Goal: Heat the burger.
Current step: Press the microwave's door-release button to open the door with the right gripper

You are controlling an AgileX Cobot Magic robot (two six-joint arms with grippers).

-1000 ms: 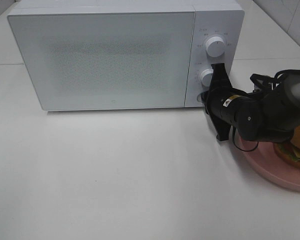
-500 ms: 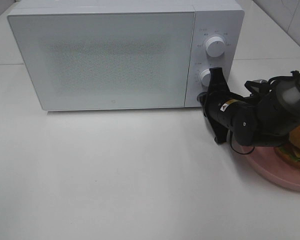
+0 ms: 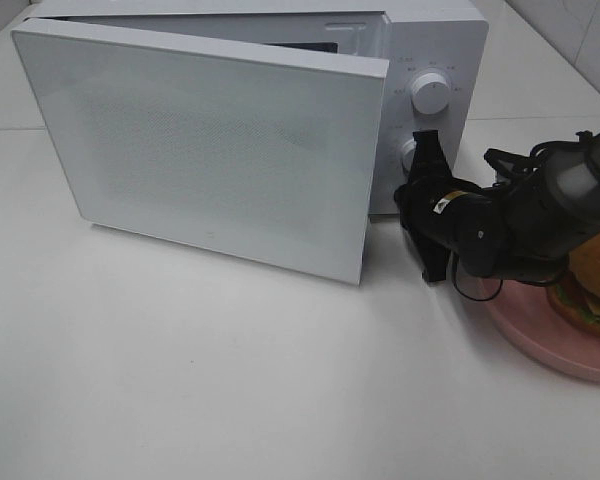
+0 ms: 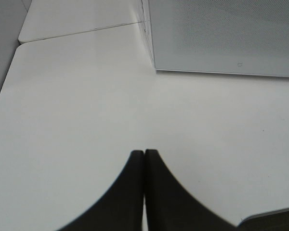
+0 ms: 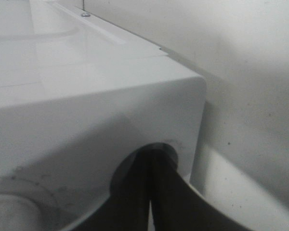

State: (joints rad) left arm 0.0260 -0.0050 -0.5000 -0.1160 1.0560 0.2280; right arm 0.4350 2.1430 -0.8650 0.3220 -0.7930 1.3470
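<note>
Counted on the white table point(image 3: 180, 380): one microwave point(image 3: 435, 35), one pink plate point(image 3: 535, 335), one burger point(image 3: 592, 285).

On the microwave, one door point(image 3: 210, 140), ajar, with its free edge swung out from the body and a dark strip of the inside showing above it. Two round knobs on the panel beside the door, one above the other: upper knob point(image 3: 430, 93) in full view, lower knob point(image 3: 410, 153) half hidden behind the black arm.

Two grippers, both with jaws closed together and gripping nothing. Right gripper point(image 3: 405, 197) set against the bottom corner of the panel, tips pushed into a round recess point(image 5: 125, 163) there (clearest in the right wrist view). Left gripper point(image 4: 144, 155) hanging over bare table, well apart from the door's lower corner.

Burger sitting on the plate, outside the microwave and off to its right, at the very edge of the high view, partly covered by the right arm. Bun and coloured layers visible; far side cut off.
</note>
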